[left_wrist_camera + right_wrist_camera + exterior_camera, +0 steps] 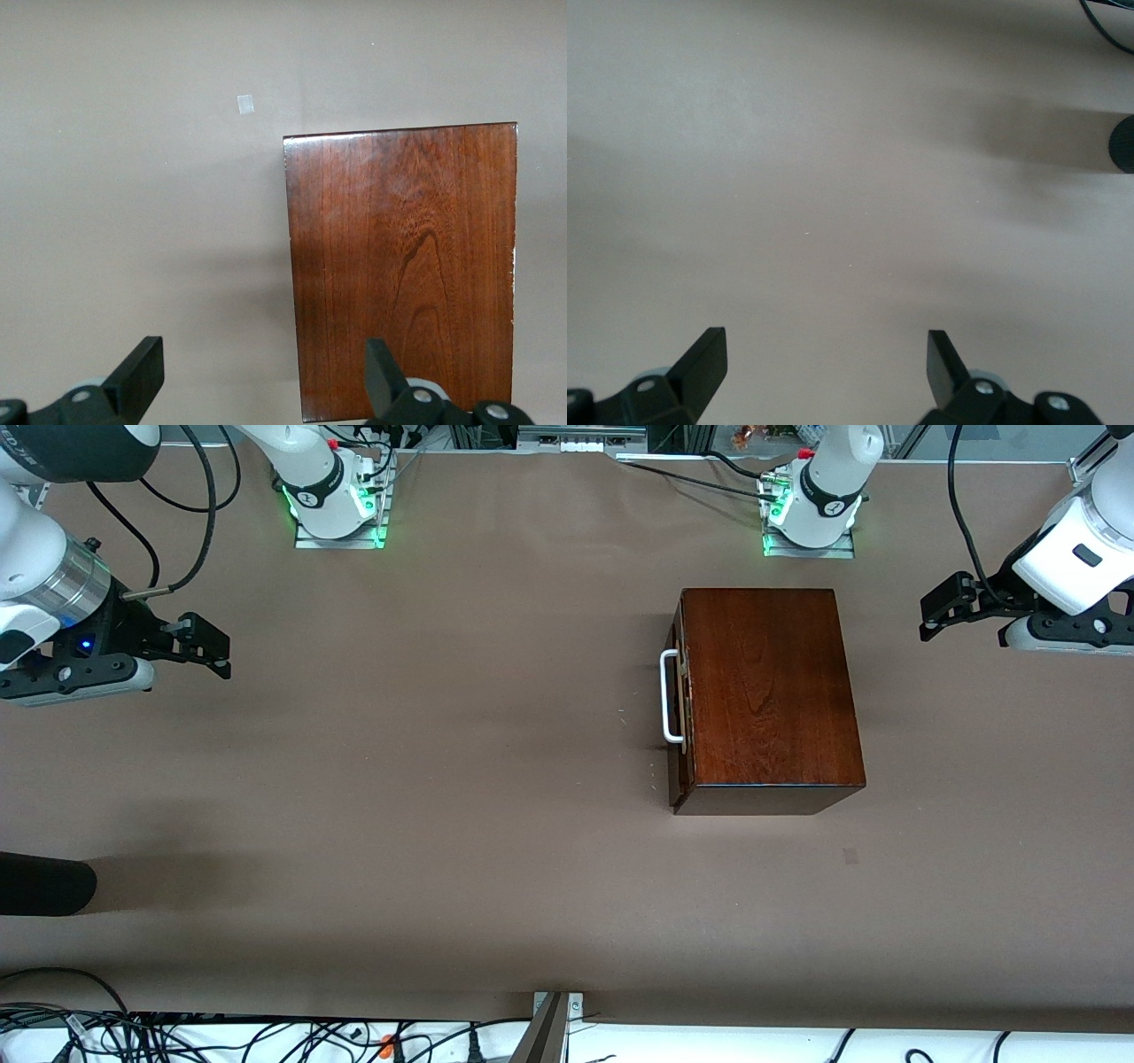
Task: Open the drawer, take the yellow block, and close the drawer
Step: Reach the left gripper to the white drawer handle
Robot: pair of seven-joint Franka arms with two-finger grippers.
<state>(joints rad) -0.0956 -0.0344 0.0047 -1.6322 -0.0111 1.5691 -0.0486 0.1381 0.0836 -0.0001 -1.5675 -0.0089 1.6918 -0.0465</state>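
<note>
No readable writing is seen on the wooden box (771, 695) or the arms. The drawer (678, 700) is shut flush, its white handle (671, 696) facing the right arm's end of the table (399, 779); the yellow block is not seen anywhere. A small pale square (245, 104) is seen on the cloth near the box. The left gripper (930, 615) is held over bare table at the left arm's end, jaws spread wide and empty. The right gripper (213, 646) is held over bare table at the other end, likewise wide apart and empty. A dark object (44, 883) is cut off by the front view's edge. Broad bare cloth lies before the handle.
</note>
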